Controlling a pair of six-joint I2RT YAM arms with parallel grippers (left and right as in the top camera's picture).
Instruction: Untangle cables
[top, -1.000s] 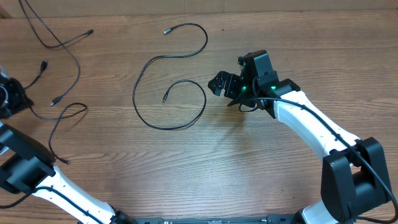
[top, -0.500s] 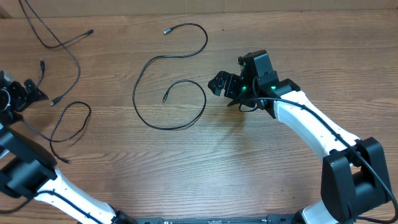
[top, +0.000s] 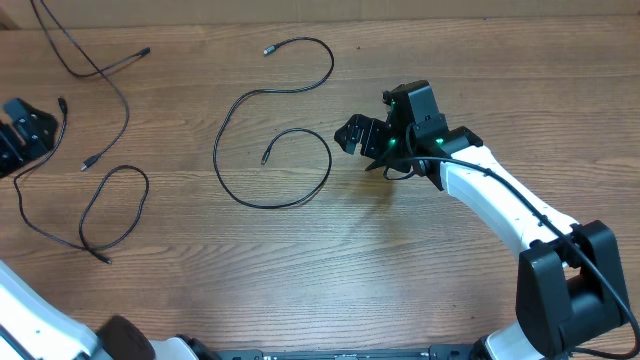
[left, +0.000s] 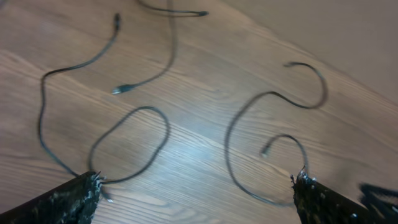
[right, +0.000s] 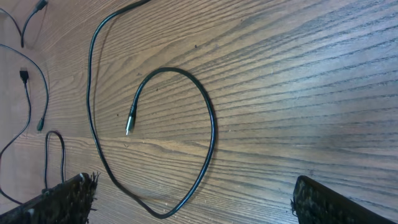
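Note:
Several thin black cables lie loose on the wooden table. A long one (top: 215, 150) curls in a wide S at the centre; the right wrist view shows its loop (right: 213, 130) and metal plug end. A second cable (top: 147, 188) forms a loop at the left, and the left wrist view shows that loop (left: 166, 130). A third cable (top: 125, 115) runs down from the far left corner. My left gripper (top: 30, 125) hovers open at the left edge, holding nothing. My right gripper (top: 355, 135) stands open just right of the long cable, empty.
A short cable end (top: 145, 51) lies near the back left. The table's far edge runs along the top of the overhead view. My right arm (top: 500, 210) stretches across the right half of the table.
My left gripper has opened and let go of the left cable, then drawn back to the left edge. That cable has settled flat in a wider loop. The right arm has not moved.

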